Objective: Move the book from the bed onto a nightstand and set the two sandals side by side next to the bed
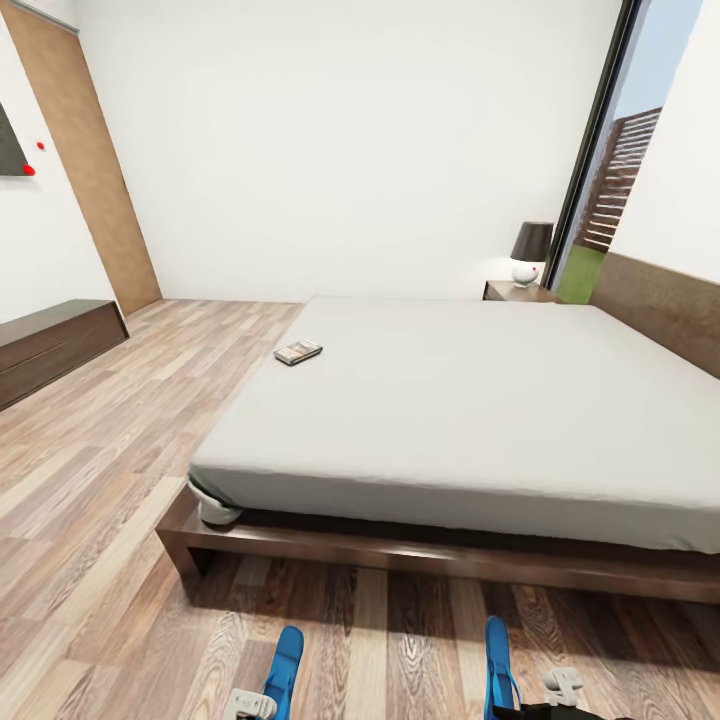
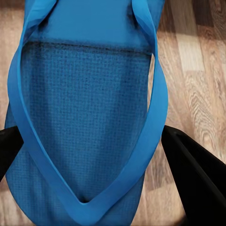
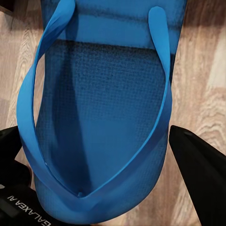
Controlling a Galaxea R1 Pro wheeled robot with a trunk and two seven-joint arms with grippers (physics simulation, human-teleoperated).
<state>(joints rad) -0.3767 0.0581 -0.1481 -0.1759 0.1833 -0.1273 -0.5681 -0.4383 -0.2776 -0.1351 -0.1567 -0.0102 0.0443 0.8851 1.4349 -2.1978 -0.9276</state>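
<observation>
Sandals (image 1: 284, 655) (image 1: 499, 665) apparently in both tools, book (image 1: 298, 352) on bed (image 1: 470, 420)

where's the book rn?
In the head view the book lies flat on the bed, near the mattress's left edge, well short of the far nightstand with the lamp.

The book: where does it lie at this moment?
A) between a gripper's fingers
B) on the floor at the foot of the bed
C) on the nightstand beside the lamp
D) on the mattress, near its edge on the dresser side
D: the book lies flat on the bed, near the mattress edge that faces the dresser.
</observation>
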